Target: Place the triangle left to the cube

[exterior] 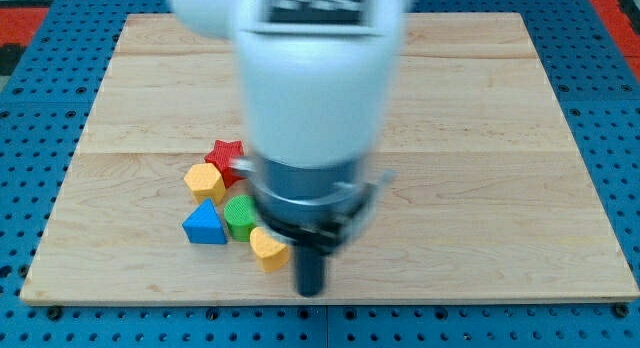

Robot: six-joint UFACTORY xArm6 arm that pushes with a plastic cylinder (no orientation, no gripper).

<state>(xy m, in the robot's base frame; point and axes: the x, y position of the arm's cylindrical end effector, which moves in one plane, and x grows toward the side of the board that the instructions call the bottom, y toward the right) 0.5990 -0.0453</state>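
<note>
A blue triangle block (205, 225) lies on the wooden board (480, 168) at the lower left of the middle. A green block (240, 215) touches its right side; its shape is round, so it is not a cube. A yellow hexagon-like block (204, 180) and a red star block (227, 157) lie just above. A yellow heart-like block (268, 248) lies to the lower right of the green one. My tip (312, 291) is at the view's bottom, just right of the yellow heart block, about a hundred pixels right of the triangle.
The big white and grey arm body (310, 88) covers the middle of the board and may hide other blocks. The board's front edge (330, 300) runs just below my tip. Blue pegboard (40, 108) surrounds the board.
</note>
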